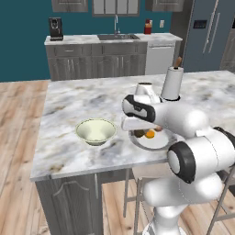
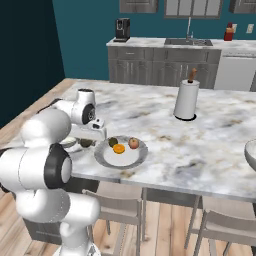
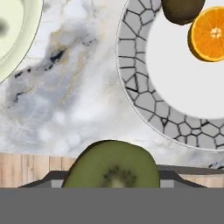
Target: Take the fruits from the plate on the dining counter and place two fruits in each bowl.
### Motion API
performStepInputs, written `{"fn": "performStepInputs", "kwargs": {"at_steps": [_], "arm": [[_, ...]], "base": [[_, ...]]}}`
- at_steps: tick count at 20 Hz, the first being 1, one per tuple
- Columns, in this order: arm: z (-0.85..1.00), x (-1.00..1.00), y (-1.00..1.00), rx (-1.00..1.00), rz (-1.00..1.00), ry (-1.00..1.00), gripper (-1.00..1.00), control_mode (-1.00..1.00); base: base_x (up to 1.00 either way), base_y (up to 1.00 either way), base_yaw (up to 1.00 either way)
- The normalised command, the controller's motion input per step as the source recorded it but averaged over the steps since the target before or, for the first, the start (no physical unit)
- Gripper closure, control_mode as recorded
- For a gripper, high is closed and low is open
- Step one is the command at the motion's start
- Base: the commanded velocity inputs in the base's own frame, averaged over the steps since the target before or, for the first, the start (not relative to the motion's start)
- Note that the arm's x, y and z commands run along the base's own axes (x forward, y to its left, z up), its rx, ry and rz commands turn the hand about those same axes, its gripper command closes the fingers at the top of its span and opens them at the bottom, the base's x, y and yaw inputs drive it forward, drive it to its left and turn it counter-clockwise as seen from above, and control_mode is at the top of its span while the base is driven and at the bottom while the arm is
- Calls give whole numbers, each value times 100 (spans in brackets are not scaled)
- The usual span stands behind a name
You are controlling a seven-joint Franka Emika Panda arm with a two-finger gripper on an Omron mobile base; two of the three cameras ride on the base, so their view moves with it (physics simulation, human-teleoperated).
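I am hovering over the marble surface (image 1: 69, 105), between the cream-green bowl (image 1: 96, 131) to one side of my hand (image 3: 112, 181) and the crackle-rimmed plate (image 3: 135, 94) to the other, my hand pinching a cut kiwi (image 3: 112, 168). The likeliest slip, I judge: this smooth, rounded fruit squirting free before reaching the bowl, rolling off the near edge. The orange (image 3: 209, 34) and a dark fruit (image 3: 181, 11) are waiting on the plate.

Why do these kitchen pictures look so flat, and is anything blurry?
Left base view: even light, faint shadow under the cream bowl. Right base view: the plate is crisp, no glare. Hand view: sharp throughout, the kiwi half looms large and close.
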Motion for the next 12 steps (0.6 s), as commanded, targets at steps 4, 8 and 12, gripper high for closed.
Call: {"fn": "performStepInputs", "kwargs": {"at_steps": [4, 8, 12], "arm": [[42, 0, 100, 0, 0, 18, 100, -100], [24, 26, 100, 0, 0, 18, 100, -100], [0, 68, 78, 0, 0, 10, 100, -100]], "base": [[0, 0, 0], [0, 0, 0], [0, 0, 0]]}}
